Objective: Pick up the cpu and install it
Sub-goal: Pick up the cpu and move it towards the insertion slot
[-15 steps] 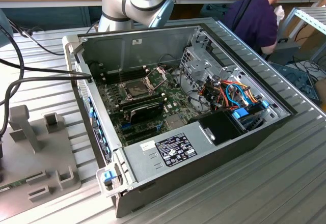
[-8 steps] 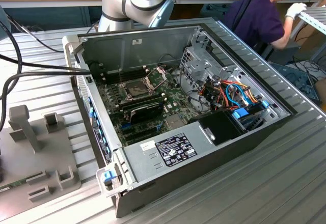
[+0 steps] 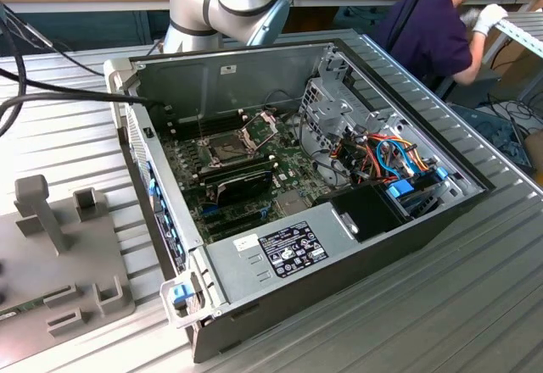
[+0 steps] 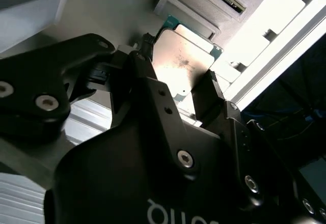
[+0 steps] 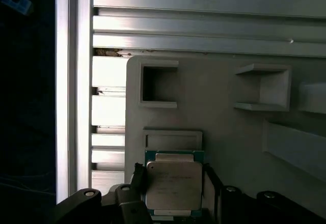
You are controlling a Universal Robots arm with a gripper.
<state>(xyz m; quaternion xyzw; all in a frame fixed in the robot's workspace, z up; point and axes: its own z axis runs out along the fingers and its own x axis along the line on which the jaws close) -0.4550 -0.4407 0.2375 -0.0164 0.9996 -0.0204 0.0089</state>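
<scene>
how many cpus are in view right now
1: the cpu is gripped in the hand, at the grey holder in both wrist views. Another could be hidden inside the computer case.

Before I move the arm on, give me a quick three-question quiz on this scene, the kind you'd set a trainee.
1. True or false: in the first wrist view the end effector is shut on the cpu, with its fingers at two opposite edges.
2. In the exterior view the computer case is: A) closed; B) open, with the motherboard showing; C) standing upright.
3. Fill in: the person is at the exterior view's upper ____.

Key: 1 true; 2 B; 3 right.
</scene>
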